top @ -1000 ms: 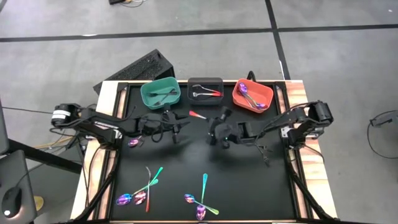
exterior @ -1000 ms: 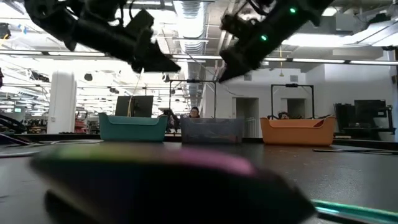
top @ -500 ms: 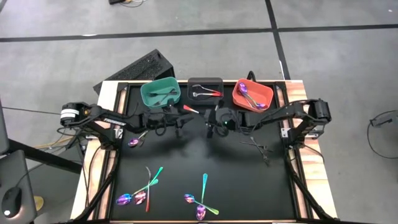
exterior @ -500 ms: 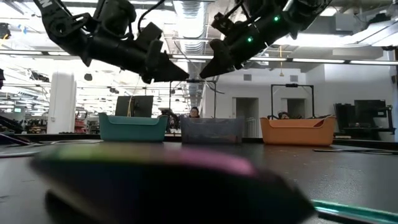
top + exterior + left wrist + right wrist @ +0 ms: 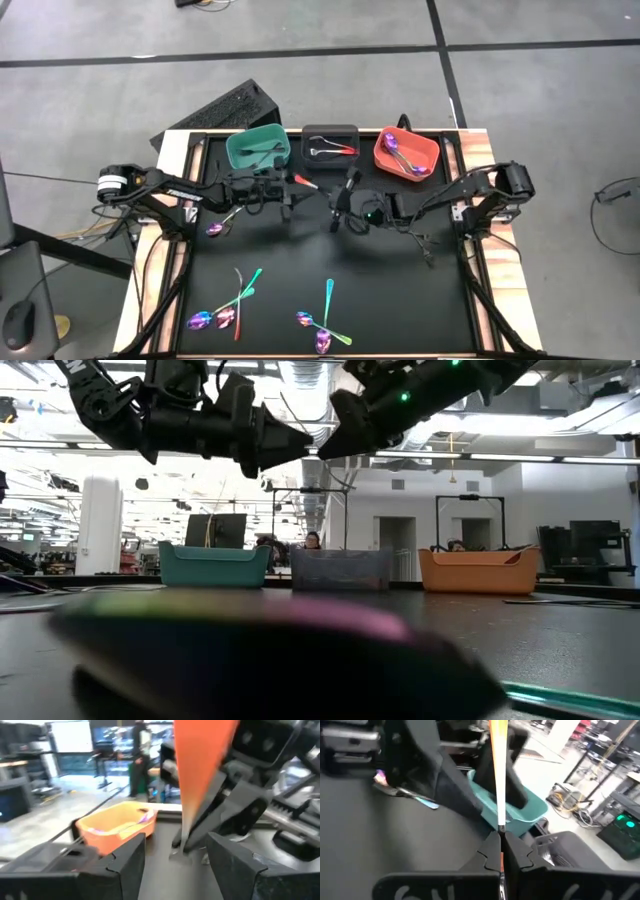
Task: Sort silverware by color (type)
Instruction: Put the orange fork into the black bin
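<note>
Grey workshop floor all round, and on it a black-topped table with three bins along the far edge: teal bin, dark grey bin, orange bin, each already holding a few pieces. Above the table's middle, just in front of the teal and grey bins, both arms nose to nose. Clamped tight on one end of an orange-red utensil, the right gripper; spread wide, fingers either side of the handle's free end and not visibly touching it, the left gripper. Looks like a pass from one arm to the other, held well clear of the tabletop. Fork or spoon: cannot tell. Probably light, stiff, thin and smooth, so apt to swivel or slip in a pinch at the very tip. Better taken across the flat of the handle, near the existing hold, and squeezed firmly before any release. Elsewhere, iridescent pieces crossed in two clusters near the front edge, a lone iridescent piece by the left rim, dark grey pieces under the right arm. Nothing between the grippers and the bins but the bin walls, plus two sets of fingers crowding each other.
</note>
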### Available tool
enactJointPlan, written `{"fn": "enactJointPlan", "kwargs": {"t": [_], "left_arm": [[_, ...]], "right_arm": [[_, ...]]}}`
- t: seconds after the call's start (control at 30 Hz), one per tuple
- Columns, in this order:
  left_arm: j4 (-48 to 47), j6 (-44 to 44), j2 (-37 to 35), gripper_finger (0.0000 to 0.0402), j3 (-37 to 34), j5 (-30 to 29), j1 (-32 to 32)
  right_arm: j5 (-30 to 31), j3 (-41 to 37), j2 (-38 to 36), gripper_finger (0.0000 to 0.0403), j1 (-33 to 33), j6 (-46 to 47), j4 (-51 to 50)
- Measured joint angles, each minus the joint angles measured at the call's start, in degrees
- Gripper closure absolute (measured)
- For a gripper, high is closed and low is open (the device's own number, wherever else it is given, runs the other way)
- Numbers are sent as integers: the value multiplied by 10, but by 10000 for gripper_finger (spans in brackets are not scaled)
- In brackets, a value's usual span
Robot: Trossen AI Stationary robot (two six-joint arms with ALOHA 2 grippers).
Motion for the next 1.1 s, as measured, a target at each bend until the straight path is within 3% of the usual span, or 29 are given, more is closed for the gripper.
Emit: {"fn": "enactJointPlan", "kwargs": {"t": [0.27, 0.37, 0.53, 0.7, 0.9, 1.1], "left_arm": [[41, -3, 0, 218, 0, 18, -14], [36, 2, 0, 259, 0, 18, -20], [31, 36, 0, 382, 0, 13, -19], [13, 53, 0, 395, 8, -5, -7], [-195, 116, 0, 398, 82, -80, 21], [-470, 180, 8, 399, 236, -117, 61]], "right_arm": [[0, 0, 6, 390, 25, -2, 0], [-1, 0, 6, 390, 30, -5, 6], [0, 0, 6, 374, 25, 3, 4], [7, 0, 2, 331, 25, 5, -3], [3, 0, 2, 293, 24, 72, -115], [2, 0, 7, 287, 15, 171, -200]]}}
